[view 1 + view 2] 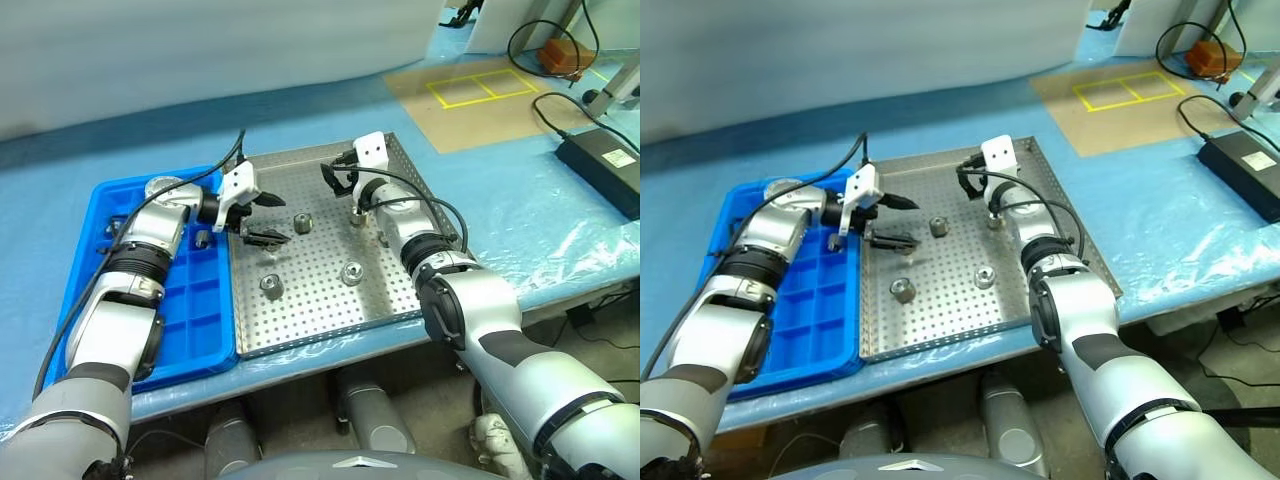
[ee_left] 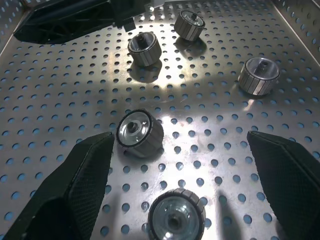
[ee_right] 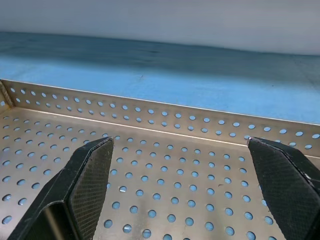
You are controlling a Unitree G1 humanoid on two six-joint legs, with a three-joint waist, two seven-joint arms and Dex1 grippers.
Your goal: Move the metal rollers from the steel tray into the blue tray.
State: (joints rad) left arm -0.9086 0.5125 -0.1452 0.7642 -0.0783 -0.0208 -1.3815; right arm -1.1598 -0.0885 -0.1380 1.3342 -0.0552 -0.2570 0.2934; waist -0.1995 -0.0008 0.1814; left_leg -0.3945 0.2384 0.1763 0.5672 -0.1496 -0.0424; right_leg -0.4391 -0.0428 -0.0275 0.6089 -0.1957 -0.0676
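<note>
A: Blue plastic first, at the left of the head view: the blue tray [image 1: 200, 330] lies on the blue-covered table [image 1: 520, 215], its long side touching the steel tray [image 1: 330, 310] in the middle of the frame.

B: And the left gripper [image 1: 262, 218]?

A: It hangs at centre-left, just over the steel tray's left edge, fingers spread wide with nothing between them. Its wrist view shows both black fingers [image 2: 75, 190] far apart over the perforated base.

B: Where are the metal rollers [image 1: 272, 285]?

A: Most that I can see sit on the steel tray. One lies lower left of the tray's centre, another [image 1: 351, 272] to its right, one [image 1: 302, 223] higher up near the middle, and one [image 1: 357, 218] just beside the right arm. The left wrist view shows five, the nearest [image 2: 176, 216] between the fingers' bases.

B: Then the right side?

A: The right gripper [image 1: 340, 175] sits at the upper middle, above the tray's far part, also wide open and empty. Its wrist view looks over bare perforated metal to the far rim [image 3: 165, 117]. A black power brick [image 1: 605, 165] lies at the upper right.
</note>
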